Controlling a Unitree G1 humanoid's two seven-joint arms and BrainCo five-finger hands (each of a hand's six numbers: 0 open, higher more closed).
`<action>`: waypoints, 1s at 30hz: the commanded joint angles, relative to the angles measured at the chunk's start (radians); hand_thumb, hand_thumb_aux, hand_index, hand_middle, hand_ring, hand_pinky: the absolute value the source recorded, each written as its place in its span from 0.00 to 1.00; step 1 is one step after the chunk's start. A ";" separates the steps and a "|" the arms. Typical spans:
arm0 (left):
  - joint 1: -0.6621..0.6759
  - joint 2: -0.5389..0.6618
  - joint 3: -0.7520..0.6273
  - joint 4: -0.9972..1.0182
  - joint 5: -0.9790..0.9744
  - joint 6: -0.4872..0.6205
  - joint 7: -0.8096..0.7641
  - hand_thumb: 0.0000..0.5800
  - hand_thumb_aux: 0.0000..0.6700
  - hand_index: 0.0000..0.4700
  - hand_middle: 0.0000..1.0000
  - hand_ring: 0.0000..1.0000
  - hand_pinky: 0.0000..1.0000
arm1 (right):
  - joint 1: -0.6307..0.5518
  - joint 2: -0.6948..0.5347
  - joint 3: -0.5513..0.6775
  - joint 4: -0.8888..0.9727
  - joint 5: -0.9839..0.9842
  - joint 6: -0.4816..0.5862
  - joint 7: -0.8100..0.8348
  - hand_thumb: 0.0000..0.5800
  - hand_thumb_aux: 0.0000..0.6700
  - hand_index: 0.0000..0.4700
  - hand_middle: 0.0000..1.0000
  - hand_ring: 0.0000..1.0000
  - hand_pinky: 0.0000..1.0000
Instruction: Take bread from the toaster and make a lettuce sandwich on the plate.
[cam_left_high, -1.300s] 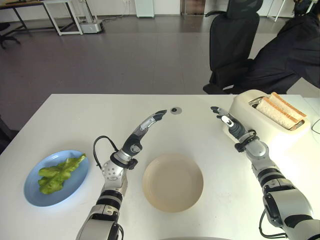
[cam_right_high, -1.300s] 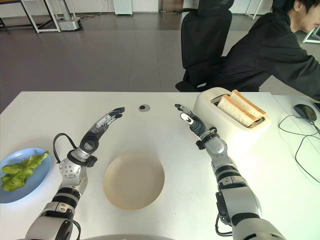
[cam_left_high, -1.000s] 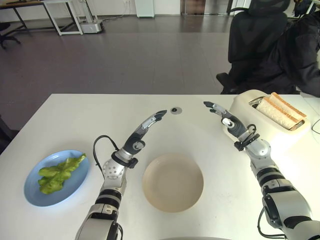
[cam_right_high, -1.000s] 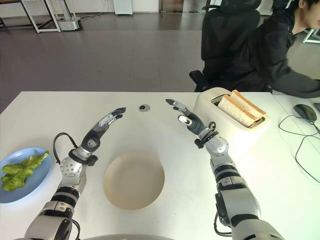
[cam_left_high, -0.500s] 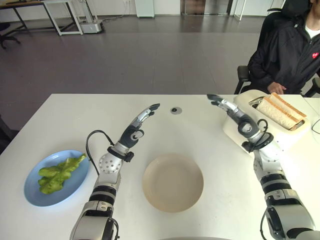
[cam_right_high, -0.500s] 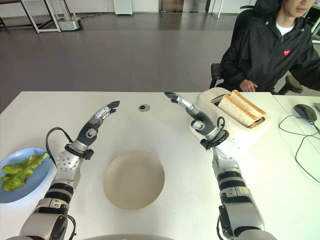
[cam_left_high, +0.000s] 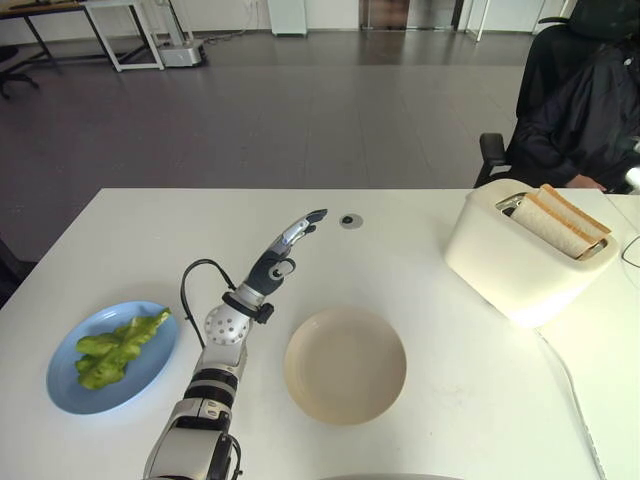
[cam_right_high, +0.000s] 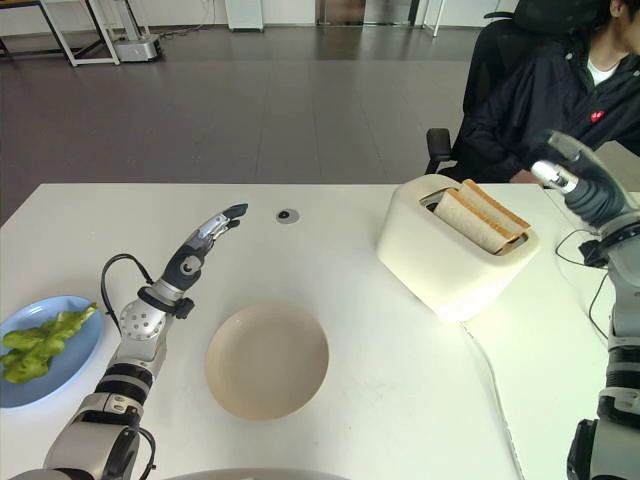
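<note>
Your right hand (cam_right_high: 585, 188) empty, fingers spread, just right of the toaster (cam_right_high: 440, 262) holding the bread (cam_right_high: 485, 220), left hand (cam_left_high: 283, 250) outstretched just beyond the plate's left edge.

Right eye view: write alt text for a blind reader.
A white toaster holding two bread slices stands on a white table, right of an empty round beige plate. The robot's open left hand is raised left of it; green lettuce lies on a blue plate far left.
</note>
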 joint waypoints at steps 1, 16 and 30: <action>0.001 0.002 -0.007 -0.008 -0.006 0.002 -0.015 0.00 0.00 0.00 0.00 0.00 0.00 | -0.024 -0.026 0.048 0.127 -0.053 -0.025 -0.028 0.60 0.36 0.36 0.00 0.00 0.00; 0.013 0.000 -0.007 -0.033 -0.033 -0.003 -0.038 0.00 0.00 0.00 0.00 0.00 0.00 | -0.050 -0.029 0.120 0.209 -0.042 -0.120 -0.012 0.78 0.53 0.53 0.00 0.00 0.00; 0.019 0.002 -0.007 -0.045 -0.042 -0.007 -0.050 0.00 0.00 0.00 0.00 0.00 0.00 | -0.055 -0.018 0.157 0.212 -0.049 -0.127 0.001 0.81 0.56 0.56 0.00 0.00 0.00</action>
